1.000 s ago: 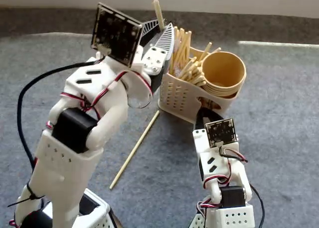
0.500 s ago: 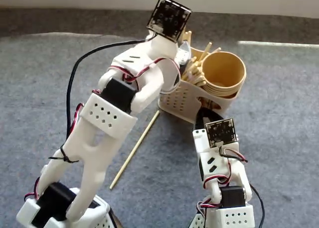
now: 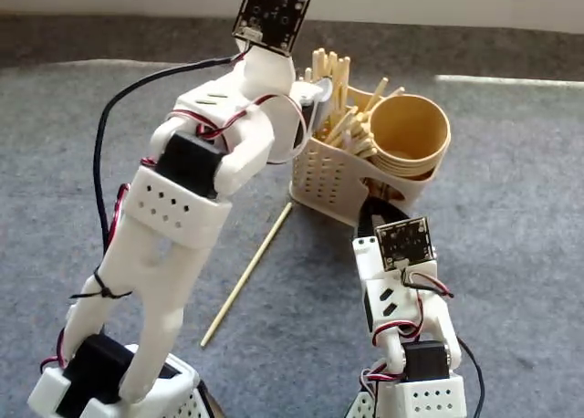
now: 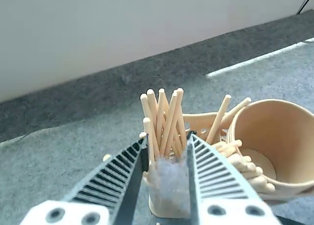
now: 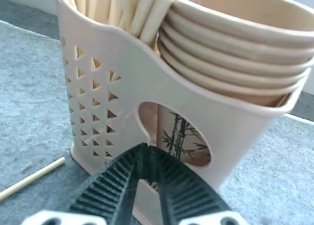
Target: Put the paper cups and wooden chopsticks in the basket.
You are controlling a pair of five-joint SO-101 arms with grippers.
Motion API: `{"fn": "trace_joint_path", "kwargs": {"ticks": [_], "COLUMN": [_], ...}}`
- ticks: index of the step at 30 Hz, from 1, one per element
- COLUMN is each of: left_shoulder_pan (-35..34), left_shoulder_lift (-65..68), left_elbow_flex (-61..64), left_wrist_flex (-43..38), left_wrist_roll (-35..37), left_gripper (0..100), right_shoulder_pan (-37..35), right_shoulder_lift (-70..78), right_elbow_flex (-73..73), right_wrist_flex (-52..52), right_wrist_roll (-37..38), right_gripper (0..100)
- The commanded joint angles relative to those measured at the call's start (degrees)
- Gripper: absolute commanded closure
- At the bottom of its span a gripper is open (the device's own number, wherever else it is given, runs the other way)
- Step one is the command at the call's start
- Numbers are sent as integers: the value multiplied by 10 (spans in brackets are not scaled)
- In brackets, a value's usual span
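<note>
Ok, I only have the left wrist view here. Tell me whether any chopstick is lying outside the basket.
Observer: Yes. One wooden chopstick lies flat on the grey carpet, with its far end close to the base of the basket.
Operator: Now give me the right gripper's position.
Observer: The right gripper sits low against the basket's front wall. Its jaws are shut with nothing between them.
Operator: And report on the cups, since I only see one rim.
Observer: The paper cups are nested in a stack inside the basket. The right wrist view shows several rims one above another.
</note>
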Motion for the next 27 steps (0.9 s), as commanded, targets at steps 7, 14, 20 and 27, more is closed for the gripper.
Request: {"fn": "trace_joint_path", "kwargs": {"ticks": [7,14,20,27], "left_shoulder_pan": [-7,-42,-29,-70], "left_shoulder_lift": [-63,-92,-110,-109], "left_elbow_flex": [-51,-50,-49,22], "left_wrist_flex": [121,185,276,338], "left_wrist_roll": [0,-32,-96,-106], "left_gripper": [860,862,915,874], "right_shoulder_pan": [4,4,4,4], "right_shoulder_lift": [-11,-11,-11,-11], "right_elbow_flex": [48,48,48,48], "right_wrist_flex": [-19,-19,-19,-19], "right_wrist_roll": [-1,-1,-1,-1], "right_gripper": [994,994,994,994]}}
